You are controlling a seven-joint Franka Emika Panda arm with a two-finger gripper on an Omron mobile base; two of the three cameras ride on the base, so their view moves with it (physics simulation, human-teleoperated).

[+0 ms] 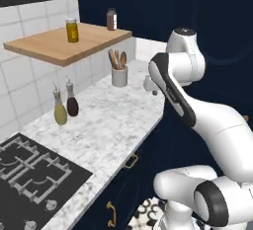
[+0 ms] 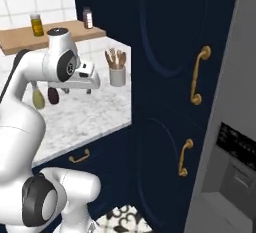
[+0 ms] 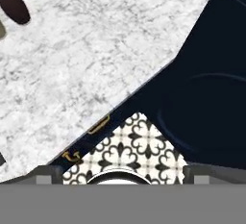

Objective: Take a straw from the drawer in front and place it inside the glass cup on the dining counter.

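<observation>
Step in hand: approach, early; drawer (image 2: 80,156) shut, nothing taken out, nothing carried.
Gripper (image 2: 77,91): hangs above the marbled counter (image 1: 106,125), near its edge, pointing down; fingers (image 2: 89,91) set wide apart, holding nothing.
Drawer, place: under the counter edge, below and in front of the gripper; face flush with the cabinet front.
Drawer, look: dark navy-blue front with a small gold handle (image 2: 79,157); same handle seen from above in the hand view (image 3: 98,124), just under the counter lip.
Second gold handle (image 1: 111,214): lower on the cabinet front, below the counter; not judged to be the target.
Straw: presumably inside the shut drawer; colour and lie cannot be told.
Glass cup, dining counter: place cannot be told from here.
Next move, judged: bring the hand down past the counter edge to the small gold handle, turn the fingers to straddle it, close, pull the drawer straight out.
Caution, judged: handle is small and sits close under the counter lip, so little room for the fingers.
Nearby on the counter: white utensil crock (image 1: 119,76), two bottles (image 1: 66,104), black stove (image 1: 29,174).
</observation>
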